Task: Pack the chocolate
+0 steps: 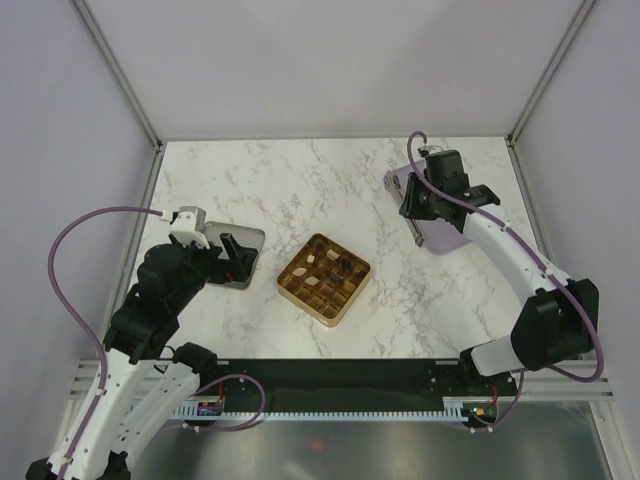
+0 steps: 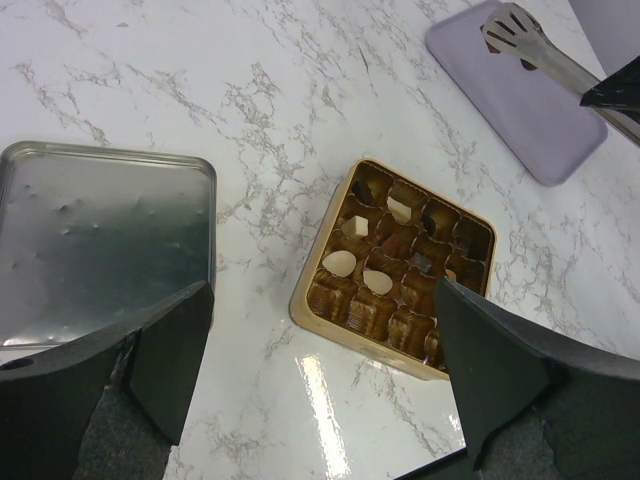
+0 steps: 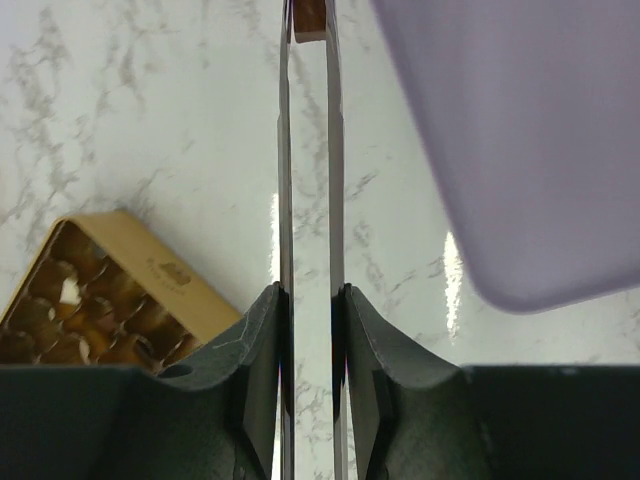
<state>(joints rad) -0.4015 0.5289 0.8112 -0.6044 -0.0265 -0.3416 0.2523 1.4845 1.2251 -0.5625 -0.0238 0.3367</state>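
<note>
The gold grid tray [image 1: 323, 279] sits mid-table and holds several chocolate pieces: cream-white ones [image 2: 340, 263] and dark ones [image 2: 440, 218]. My right gripper [image 1: 417, 203] is shut on the handles of metal tongs [image 3: 284, 150] beside the lavender plate [image 3: 500, 130]. The tongs' tips pinch one brown chocolate piece [image 3: 310, 18] above the marble. The tongs also show in the left wrist view [image 2: 530, 45], over the plate. My left gripper [image 2: 322, 290] is open and empty, high over the table between a silver tin lid [image 2: 100, 240] and the tray.
The silver lid [image 1: 236, 256] lies open side up at the left, by my left gripper [image 1: 238, 262]. The lavender plate [image 1: 437, 238] lies at the right, partly under my right arm. White walls and metal posts enclose the marble table.
</note>
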